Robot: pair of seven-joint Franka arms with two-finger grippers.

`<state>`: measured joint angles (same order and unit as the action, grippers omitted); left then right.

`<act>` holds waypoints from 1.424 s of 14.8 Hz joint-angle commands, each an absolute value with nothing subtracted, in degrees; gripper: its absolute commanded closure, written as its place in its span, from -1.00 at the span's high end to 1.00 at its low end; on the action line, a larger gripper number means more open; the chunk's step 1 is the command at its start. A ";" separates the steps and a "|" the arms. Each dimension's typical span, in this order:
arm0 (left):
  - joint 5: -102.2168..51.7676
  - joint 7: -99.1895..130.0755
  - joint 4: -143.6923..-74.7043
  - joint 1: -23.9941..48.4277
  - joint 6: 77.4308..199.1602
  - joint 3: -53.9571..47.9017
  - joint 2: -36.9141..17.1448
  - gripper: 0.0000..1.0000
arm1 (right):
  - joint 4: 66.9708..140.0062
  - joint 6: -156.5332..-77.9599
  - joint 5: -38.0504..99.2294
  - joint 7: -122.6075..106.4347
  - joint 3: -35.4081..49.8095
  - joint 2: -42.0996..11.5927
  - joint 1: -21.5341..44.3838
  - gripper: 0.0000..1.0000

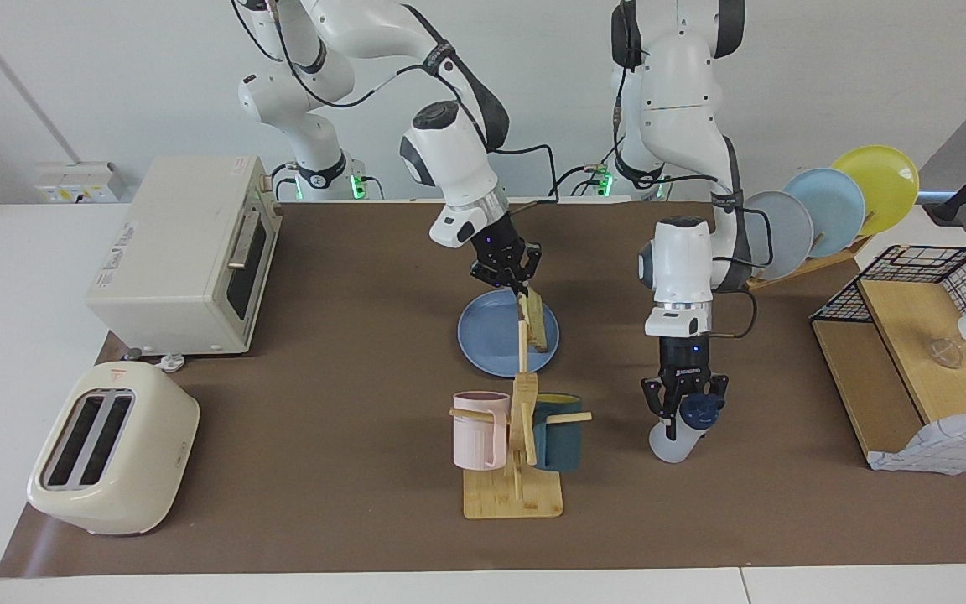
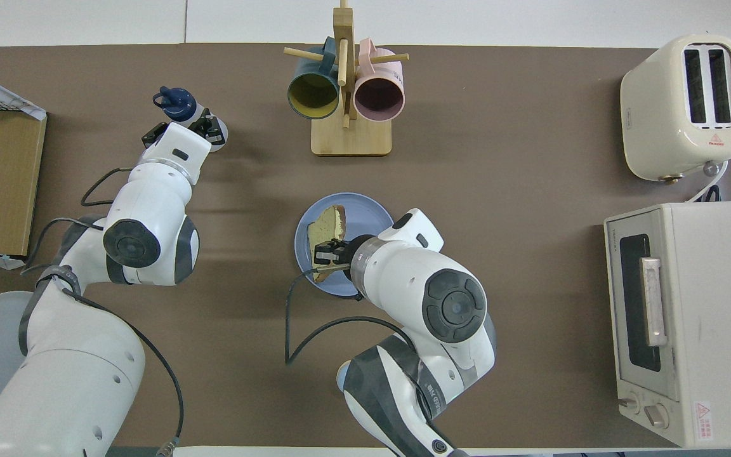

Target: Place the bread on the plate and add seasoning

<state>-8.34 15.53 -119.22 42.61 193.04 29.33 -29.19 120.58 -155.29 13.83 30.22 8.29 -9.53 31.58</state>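
Note:
My right gripper (image 1: pixel 520 290) (image 2: pixel 326 255) is shut on one edge of the bread (image 1: pixel 537 323) (image 2: pixel 327 227), a tan slice with a brown crust. The slice hangs tilted over the blue plate (image 1: pixel 487 340) (image 2: pixel 373 212) at mid-table. Its lower edge is down at the plate's surface; I cannot tell whether it touches. My left gripper (image 1: pixel 684 408) (image 2: pixel 183 127) reaches down at a slant at the left arm's end of the table. Its fingers are closing around the neck of the seasoning (image 1: pixel 669 445) (image 2: pixel 175 101), a whitish bottle with a navy cap, which leans slightly on the mat.
A wooden mug rack (image 1: pixel 513 495) with a pink and a teal mug stands farther from the robots than the plate. A toaster (image 1: pixel 114 449) and an oven (image 1: pixel 189 252) sit at the right arm's end. A plate rack (image 1: pixel 835 205) and a wire basket (image 1: pixel 911 344) sit at the left arm's end.

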 commanded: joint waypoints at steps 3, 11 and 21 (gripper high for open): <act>-9.05 14.85 -118.22 42.19 191.09 30.50 -27.16 -0.29 | 127.88 -156.27 15.38 20.57 8.17 -5.80 28.83 -1.00; -8.53 9.17 -112.96 42.10 172.93 31.64 -20.06 -0.70 | 130.34 -155.83 15.47 21.18 8.17 -5.01 25.23 -1.00; -6.68 -2.01 -108.19 43.06 140.04 31.29 -2.57 -1.00 | 130.35 -155.30 15.47 21.09 8.17 -4.75 25.05 1.00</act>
<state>-7.72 0.95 -107.46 42.50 145.78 31.37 -7.37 129.36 -155.37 13.87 22.31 7.69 -6.15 25.78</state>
